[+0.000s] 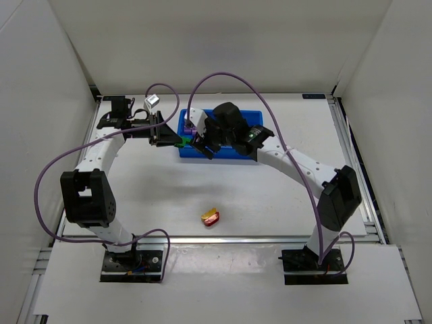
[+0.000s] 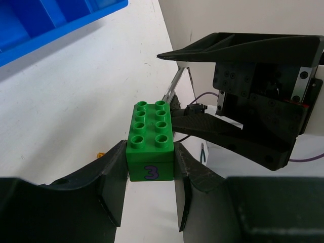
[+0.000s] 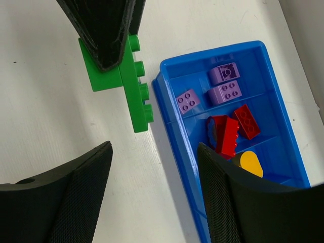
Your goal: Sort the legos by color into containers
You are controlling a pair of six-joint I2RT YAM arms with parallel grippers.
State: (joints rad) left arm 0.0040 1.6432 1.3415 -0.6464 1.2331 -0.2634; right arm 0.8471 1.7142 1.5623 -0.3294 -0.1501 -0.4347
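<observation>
My left gripper [image 2: 150,164] is shut on a green lego brick [image 2: 151,136] marked "3", held just off the left end of the blue tray [image 1: 251,116]. In the right wrist view the brick [image 3: 132,86] hangs beside the tray's wall [image 3: 172,126]. The tray holds purple legos [image 3: 225,83], red legos [image 3: 230,131] and a yellow oval lego [image 3: 250,163] in separate compartments. My right gripper [image 3: 154,167] is open and empty above the tray's left edge; it also shows in the top view [image 1: 204,145]. A red and yellow lego [image 1: 210,217] lies on the table in front.
White walls enclose the table on the left, back and right. Purple cables [image 1: 223,75] loop over both arms. The two grippers are close together at the tray's left end [image 1: 183,142].
</observation>
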